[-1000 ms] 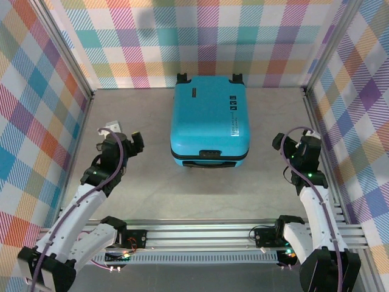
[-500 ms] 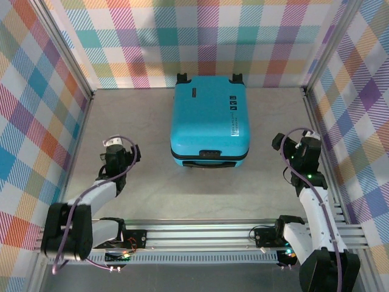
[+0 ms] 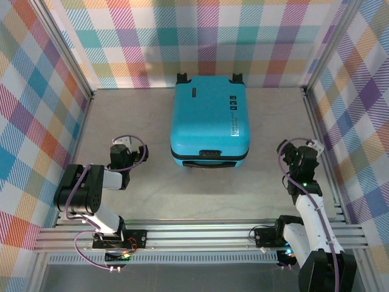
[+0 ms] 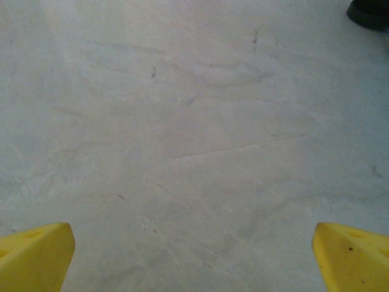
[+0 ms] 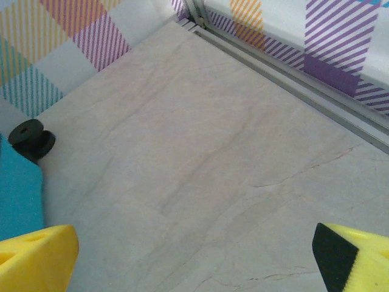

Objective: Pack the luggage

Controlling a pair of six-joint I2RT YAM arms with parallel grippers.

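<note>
The luggage (image 3: pixel 209 125), a turquoise hard-shell suitcase, lies flat and zipped shut in the middle of the table's back half, wheels toward the back wall and handle toward me. My left gripper (image 3: pixel 126 151) hangs low over the table to the suitcase's left, apart from it. In the left wrist view its yellow fingertips (image 4: pixel 36 258) stand wide apart over bare table, so the left gripper (image 4: pixel 194 261) is open and empty. My right gripper (image 3: pixel 302 153) sits to the suitcase's right, also open (image 5: pixel 194 261) with nothing between its fingers. The luggage's shell edge (image 5: pixel 18 201) and a black wheel (image 5: pixel 30 139) show at left.
Plaid walls enclose the table on three sides, with a metal frame rail (image 5: pixel 292 67) along the right wall's foot. A bare stone-look tabletop (image 3: pixel 200 194) lies between the suitcase and the aluminium rail (image 3: pixel 200 234) carrying the arm bases.
The left arm has folded back toward its base, bringing its gripper nearer and lower. The right gripper has drawn slightly nearer. The suitcase has not moved.
</note>
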